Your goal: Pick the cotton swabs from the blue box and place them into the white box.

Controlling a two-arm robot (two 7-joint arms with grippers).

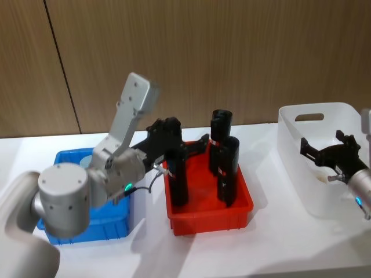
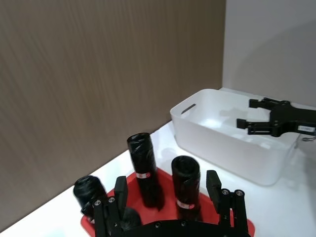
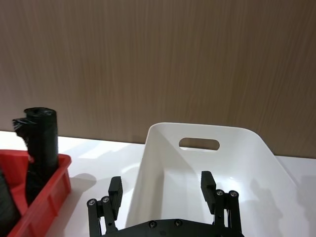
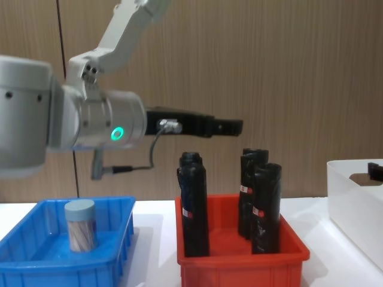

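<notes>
A wood-panelled wall backs a white tabletop (image 1: 191, 255) that carries 3 bins in a row. At the left sits the blue box (image 4: 60, 272), and 1 jar of cotton swabs (image 4: 79, 225) stands upright in it, near its middle, lid on top. The left tool (image 2: 167, 190) hangs high above the gap between the blue box and the red bin (image 4: 239, 263), pointing toward the right, its fingers spread and holding nothing. The red bin in the middle holds 4 tall black rolls (image 4: 194, 203), all upright. At the right stands the white box (image 1: 293, 168), and the right tool (image 3: 161, 185) hovers over it, fingers also spread and empty.

The step in hand looks like fetching the jar. The left tool should swing over the blue box, come straight down with the fingers either side of the clear body just under the lid, and close gently, since the plastic is likely slick. It should then lift well above the rim, because the rolls stand tall along the way to the white box.
</notes>
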